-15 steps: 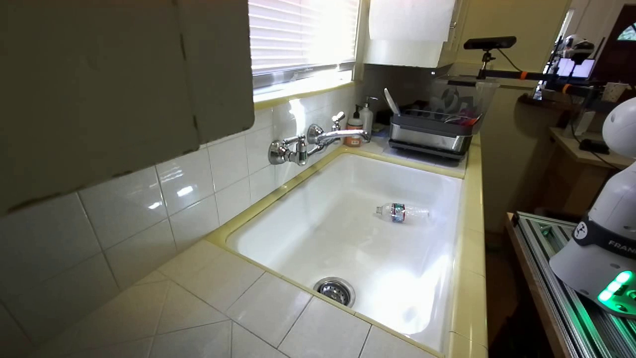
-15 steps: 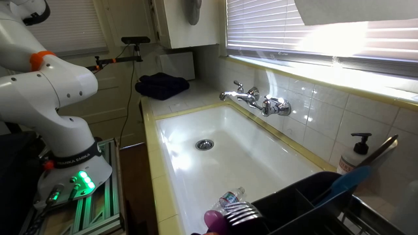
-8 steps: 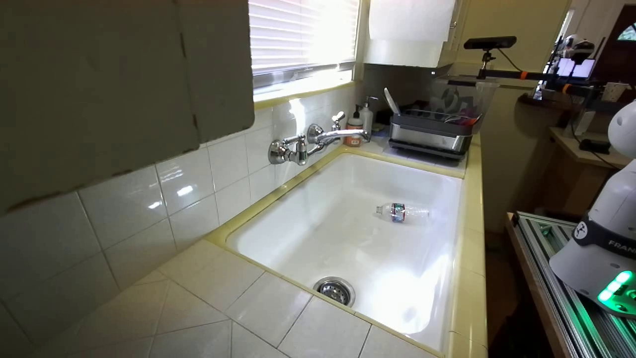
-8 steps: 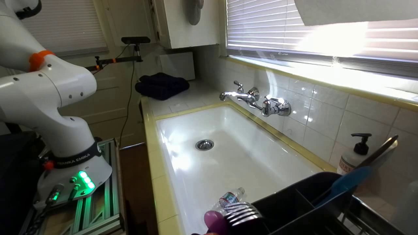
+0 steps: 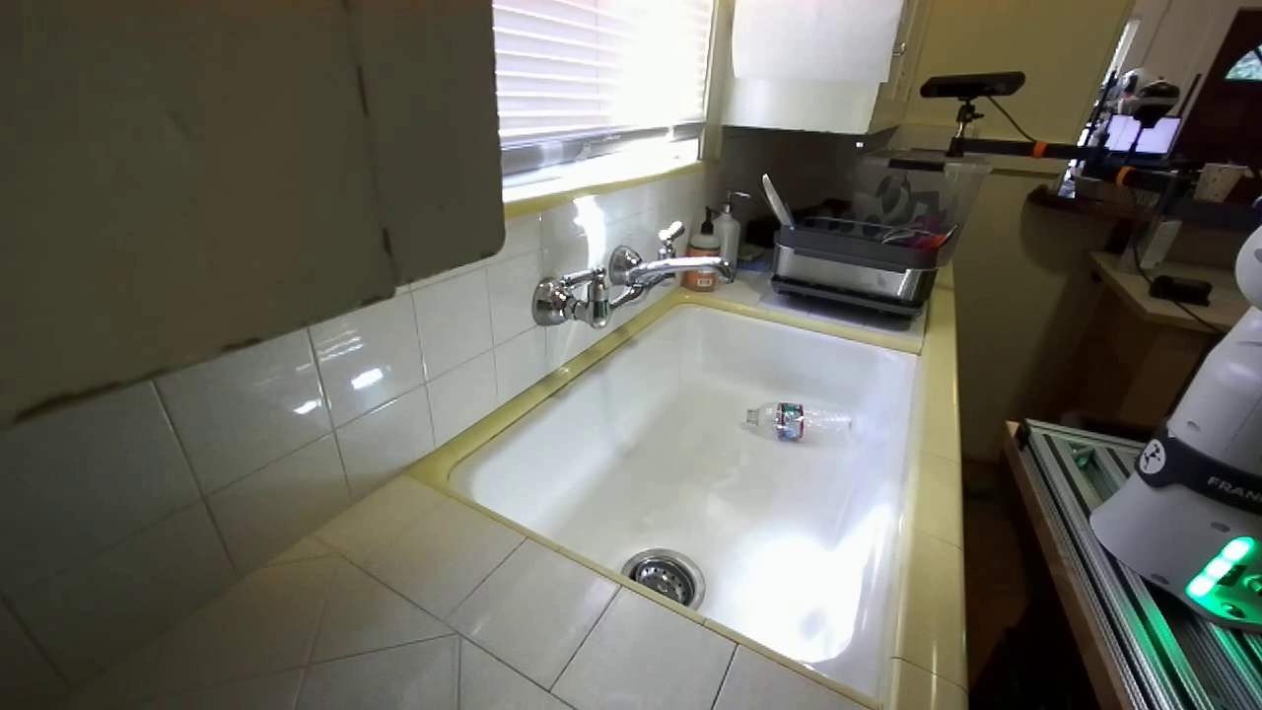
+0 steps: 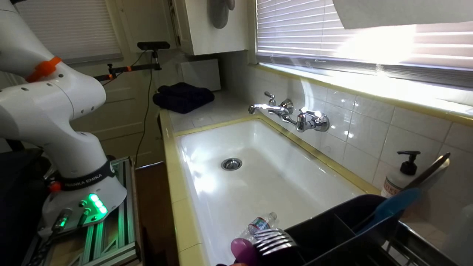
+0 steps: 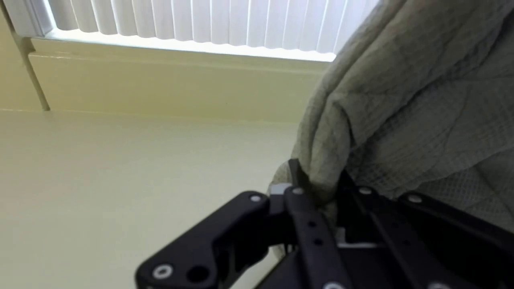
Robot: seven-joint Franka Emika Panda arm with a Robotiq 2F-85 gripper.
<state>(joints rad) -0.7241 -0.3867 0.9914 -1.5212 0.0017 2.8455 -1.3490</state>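
Wrist view: the pincer (image 7: 320,182) has its fingertips (image 7: 297,173) close together, pinching a bunched fold of grey cloth (image 7: 421,108). The cloth passes between the tips; its bulk lies above and to the right of them in that view, loosely creased, with a waffle texture. A smaller bulge of it shows past the tip on the view's left side. Behind the cloth, near the top: white blinds (image 7: 200,24) and a strip of cream trim (image 7: 176,82).

Both exterior views: the arm (image 6: 70,99) shows, its far end out of frame along with the pincer. A grey thing (image 6: 218,14) hangs before a white cabinet (image 6: 210,43) in an exterior view, cut off by the top edge; I cannot tell from here whether it is the same cloth.

The sink (image 5: 690,473) holds a clear bottle (image 5: 799,422) lying on its side, well apart from the drain (image 5: 666,577). The faucet (image 5: 690,266) juts from the tiled wall (image 5: 454,325). Beyond the bottle's end of the sink: a rack (image 5: 853,271) with a pale utensil (image 5: 777,202) sticking up, two soap bottles (image 5: 702,261) near it. At the drain end, a dark bundle (image 6: 183,96) sits on the counter (image 6: 227,107). Base lights (image 6: 98,204) glow green.
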